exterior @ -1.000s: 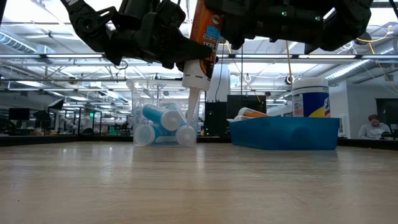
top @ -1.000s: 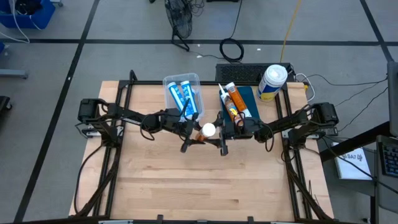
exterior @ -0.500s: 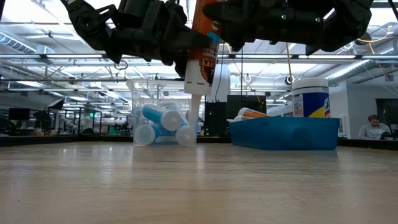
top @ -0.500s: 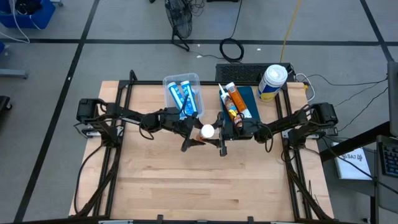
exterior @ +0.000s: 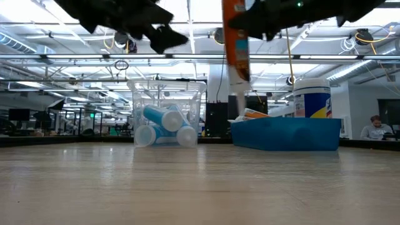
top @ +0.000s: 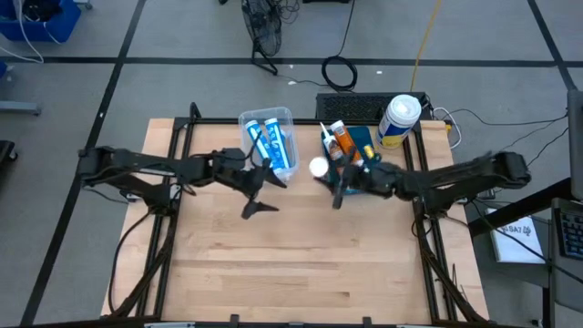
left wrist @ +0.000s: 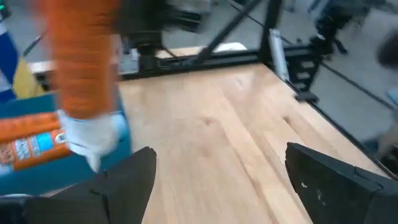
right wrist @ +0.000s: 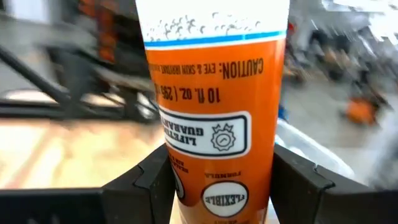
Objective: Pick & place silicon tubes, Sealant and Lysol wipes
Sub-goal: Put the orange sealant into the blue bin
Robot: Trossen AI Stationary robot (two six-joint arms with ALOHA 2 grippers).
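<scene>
An orange sealant tube (exterior: 236,44) hangs upright, white nozzle down, over the near left edge of the blue tray (exterior: 286,135). My right gripper (top: 339,187) is shut on it. From above, the tube's round white end (top: 318,167) shows. My left gripper (top: 258,191) stands open to the left of the tube, with nothing between its fingers (left wrist: 127,180). A clear bin (top: 270,138) holds blue silicon tubes. More orange tubes (top: 337,141) lie in the blue tray. The Lysol wipes (top: 398,118) stand upright behind the tray. My right gripper pinches the orange body of the sealant tube (right wrist: 214,155) between its two fingers (right wrist: 155,180), which lie across the tube. The fingers come roughly level from the table's right. The tube is upright, nozzle (exterior: 239,94) down, lifted clear of the table and the tray.
Bare wooden tabletop (top: 301,255) takes up the whole near half. Black frame rails (top: 168,228) run along the left and right sides. A dark box (top: 351,105) lies behind the tray.
My left gripper has opened, let go of the orange tube and drawn back toward the table's left edge. My right gripper has carried the tube, still upright, toward the far right, up to the blue tray.
</scene>
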